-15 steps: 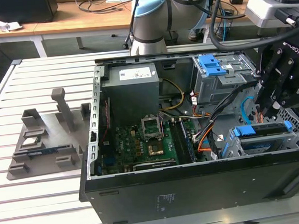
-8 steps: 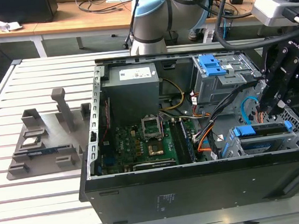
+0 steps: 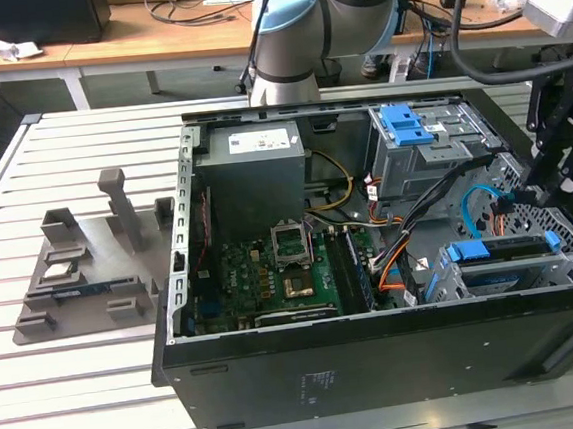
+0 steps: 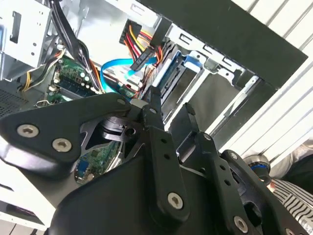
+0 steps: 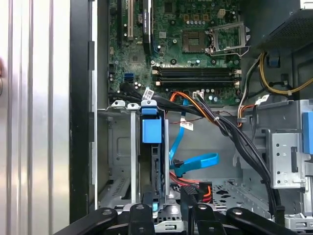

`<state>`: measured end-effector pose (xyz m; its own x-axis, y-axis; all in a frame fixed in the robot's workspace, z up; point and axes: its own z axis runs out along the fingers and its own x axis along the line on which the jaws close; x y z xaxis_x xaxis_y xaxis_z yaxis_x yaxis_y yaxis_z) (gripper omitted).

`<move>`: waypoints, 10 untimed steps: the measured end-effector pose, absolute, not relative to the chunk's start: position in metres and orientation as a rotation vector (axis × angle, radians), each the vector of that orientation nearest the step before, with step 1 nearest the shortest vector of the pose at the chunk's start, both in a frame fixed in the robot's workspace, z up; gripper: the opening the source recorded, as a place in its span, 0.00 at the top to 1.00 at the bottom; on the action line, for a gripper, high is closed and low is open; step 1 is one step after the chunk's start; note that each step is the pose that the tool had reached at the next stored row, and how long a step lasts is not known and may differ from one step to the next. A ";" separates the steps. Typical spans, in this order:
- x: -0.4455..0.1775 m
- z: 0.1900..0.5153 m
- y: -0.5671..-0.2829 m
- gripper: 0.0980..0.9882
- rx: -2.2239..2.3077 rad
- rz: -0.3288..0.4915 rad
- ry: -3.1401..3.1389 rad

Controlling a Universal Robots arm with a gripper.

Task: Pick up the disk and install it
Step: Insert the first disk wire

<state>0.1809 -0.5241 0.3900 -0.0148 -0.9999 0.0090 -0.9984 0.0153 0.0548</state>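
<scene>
The disk (image 3: pixel 502 248) sits in the drive cage at the open computer case's corner on the exterior view's right, its bright blue carrier showing along the top. In the first wrist view the disk (image 5: pixel 152 132) stands on edge between the cage's metal rails, blue tab outward. The second wrist view shows the disk (image 4: pixel 182 66) in the cage beside blue and coloured cables. My gripper (image 3: pixel 528 196) hovers just above and behind the cage, apart from the disk. In both wrist views the gripper (image 5: pixel 164 205) (image 4: pixel 171 111) is open, with nothing between its fingers.
A grey power-supply box (image 3: pixel 256 172) fills the case's back. A blue latch (image 3: pixel 406 124) tops the upper bay. Loose cables (image 3: pixel 422 218) cross the middle over the motherboard (image 3: pixel 272 276). A grey fixture tray (image 3: pixel 80 263) lies on the slatted table at the exterior view's left.
</scene>
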 end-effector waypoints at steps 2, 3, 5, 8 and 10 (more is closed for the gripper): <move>0.186 0.387 -0.522 0.70 2.171 -0.051 -2.204; 0.189 0.385 -0.521 0.70 2.170 -0.053 -2.203; 0.194 0.380 -0.520 0.70 2.169 -0.055 -2.202; 0.196 0.373 -0.519 0.70 2.168 -0.057 -2.201; 0.196 0.370 -0.514 0.70 2.168 -0.057 -2.201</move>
<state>0.1957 -0.5135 0.3701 -0.0146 -0.9998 0.0107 -0.9979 0.0152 0.0627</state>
